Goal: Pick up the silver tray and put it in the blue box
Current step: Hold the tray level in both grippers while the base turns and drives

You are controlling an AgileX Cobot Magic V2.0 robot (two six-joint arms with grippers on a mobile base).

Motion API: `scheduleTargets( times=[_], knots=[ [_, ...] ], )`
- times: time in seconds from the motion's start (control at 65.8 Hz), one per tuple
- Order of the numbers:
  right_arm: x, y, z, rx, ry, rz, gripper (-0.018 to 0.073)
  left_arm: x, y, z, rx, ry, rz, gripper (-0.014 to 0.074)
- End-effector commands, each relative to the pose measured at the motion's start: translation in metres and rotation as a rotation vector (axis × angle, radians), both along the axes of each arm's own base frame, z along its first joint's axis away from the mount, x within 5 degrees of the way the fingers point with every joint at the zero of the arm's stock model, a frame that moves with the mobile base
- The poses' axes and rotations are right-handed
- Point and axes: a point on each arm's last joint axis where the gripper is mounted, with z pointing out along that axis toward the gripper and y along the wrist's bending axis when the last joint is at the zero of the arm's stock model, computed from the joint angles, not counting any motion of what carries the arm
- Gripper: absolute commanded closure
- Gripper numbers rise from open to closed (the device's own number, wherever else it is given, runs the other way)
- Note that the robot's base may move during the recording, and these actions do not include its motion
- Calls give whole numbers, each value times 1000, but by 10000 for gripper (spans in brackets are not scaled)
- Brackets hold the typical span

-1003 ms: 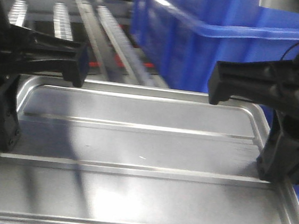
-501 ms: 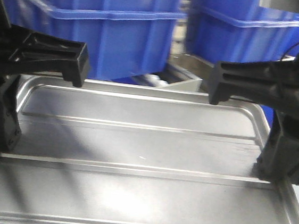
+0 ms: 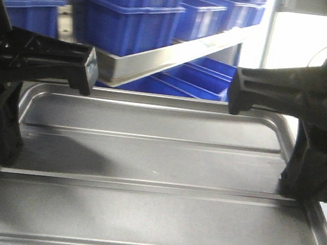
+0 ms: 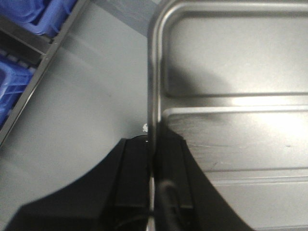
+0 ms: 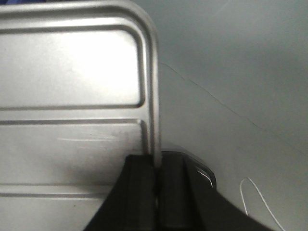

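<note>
The grab is done and the placing is not. The tray (image 3: 154,215) hangs level in the air between the two arms, its short ends pinched. The left gripper (image 4: 153,159) is clamped on the left rim, one finger inside the lip and one outside. The right gripper (image 5: 156,168) bites the right rim the same way. Below the tray, both wrist views show bare grey floor (image 4: 86,96), with blue boxes only off to the side, so it is not over any box yet. Blue boxes (image 3: 132,25) stand stacked on a rack (image 3: 177,51) beyond the tray's far edge, well apart from it, with more of them lower down. I cannot tell which one is meant to take it. The tray itself carries nothing, and I cannot make out what the boxes hold. I judge that the carry to a box, the lowering and the release all remain.
</note>
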Motion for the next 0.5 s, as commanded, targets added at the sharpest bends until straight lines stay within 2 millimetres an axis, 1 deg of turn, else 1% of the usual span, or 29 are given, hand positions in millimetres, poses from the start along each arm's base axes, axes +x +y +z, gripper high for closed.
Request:
scheduleTargets(
  times=[0.0,0.486],
  knots=[
    [4,3,17,78,-75,26,491,1,-6,16,-88,-45,-18,611],
    [4,3,17,78,-75,26,491,1,-6,16,-88,-45,-18,611]
  ],
)
